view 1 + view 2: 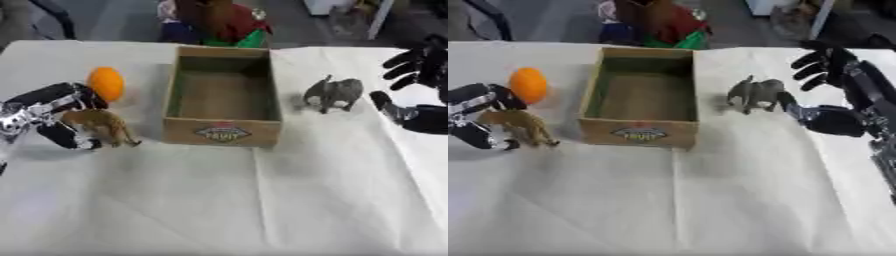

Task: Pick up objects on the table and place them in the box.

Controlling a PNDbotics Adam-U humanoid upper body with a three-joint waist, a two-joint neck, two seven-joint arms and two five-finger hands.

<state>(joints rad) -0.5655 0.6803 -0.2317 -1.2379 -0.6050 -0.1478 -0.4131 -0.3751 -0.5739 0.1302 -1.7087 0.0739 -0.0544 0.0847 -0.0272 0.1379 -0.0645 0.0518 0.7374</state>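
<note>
So the left robot hand [54,112] is curled round the brown toy animal [101,125] beside the box [223,131]; right robot hand [833,75] hangs relaxed near the grey elephant [756,93].

Both eyes look down from the head, facing fwd over the table [262,210], fairly near. Box [223,95] sits just above centre; right eye shows it shifted left. Views overlap almost fully.

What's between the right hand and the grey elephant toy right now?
Only bare white cloth: the right eye view shows the open right hand beside the grey elephant toy, thumb nearly at its rear, nothing between them.
</note>
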